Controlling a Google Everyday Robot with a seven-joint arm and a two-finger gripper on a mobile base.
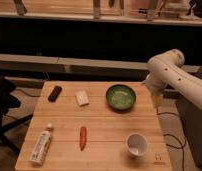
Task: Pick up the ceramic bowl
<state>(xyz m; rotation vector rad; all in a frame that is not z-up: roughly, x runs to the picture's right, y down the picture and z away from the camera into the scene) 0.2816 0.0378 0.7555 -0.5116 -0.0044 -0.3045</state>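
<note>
The end effector (157, 98), apart or together I cannot tell, hangs just right of the bowl (120, 96); a low approach could shove it across the counter (101, 131)

1. The white arm (180, 82) is entering from the right side of the view and rising toward a rounded bend at its upper left.
2. From that bend, the final link is dropping steeply downward.
3. The gripper (157, 98) is hanging at the low end of that link, pointing down, right of centre in the view and below the bend.
</note>
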